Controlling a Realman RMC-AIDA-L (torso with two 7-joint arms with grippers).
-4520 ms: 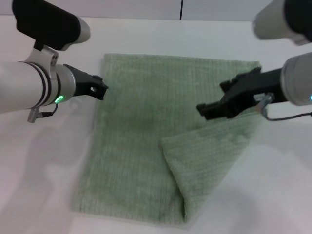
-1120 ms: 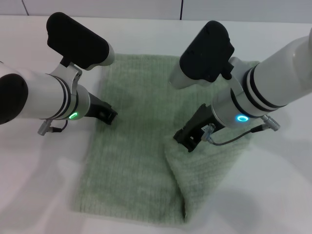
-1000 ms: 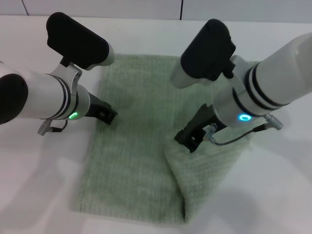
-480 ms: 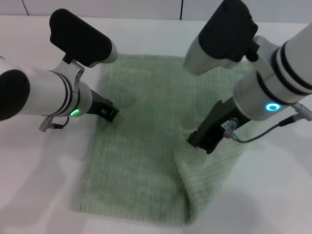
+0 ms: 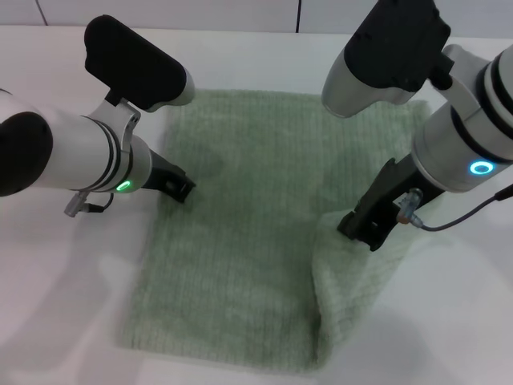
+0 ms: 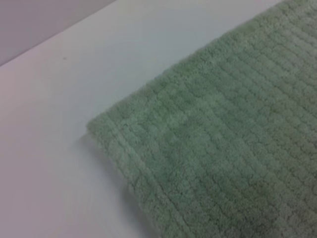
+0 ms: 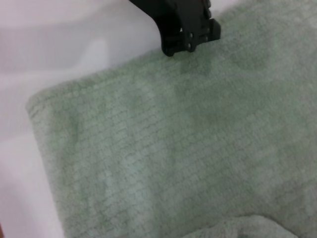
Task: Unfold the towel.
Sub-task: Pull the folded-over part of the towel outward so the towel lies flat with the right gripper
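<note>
The pale sage-green towel (image 5: 240,216) lies flat on the white table (image 5: 64,289), with its near right part folded over as a raised flap (image 5: 353,297). My right gripper (image 5: 365,228) is shut on the inner edge of that flap and holds it up a little above the lower layer. My left gripper (image 5: 180,189) is shut and rests at the towel's left edge. The left wrist view shows a hemmed corner of the towel (image 6: 99,130) on the table. The right wrist view shows the flat towel (image 7: 163,148) and the left gripper (image 7: 190,39) farther off.
The white table (image 5: 449,321) runs on all sides of the towel. A wall with a dark vertical seam (image 5: 298,14) stands along the far edge. Nothing else is on the table.
My right gripper came down onto the folded flap, took hold of its edge and has dragged it to the right, uncovering more of the lower layer. My left gripper settled at the towel's left edge.
</note>
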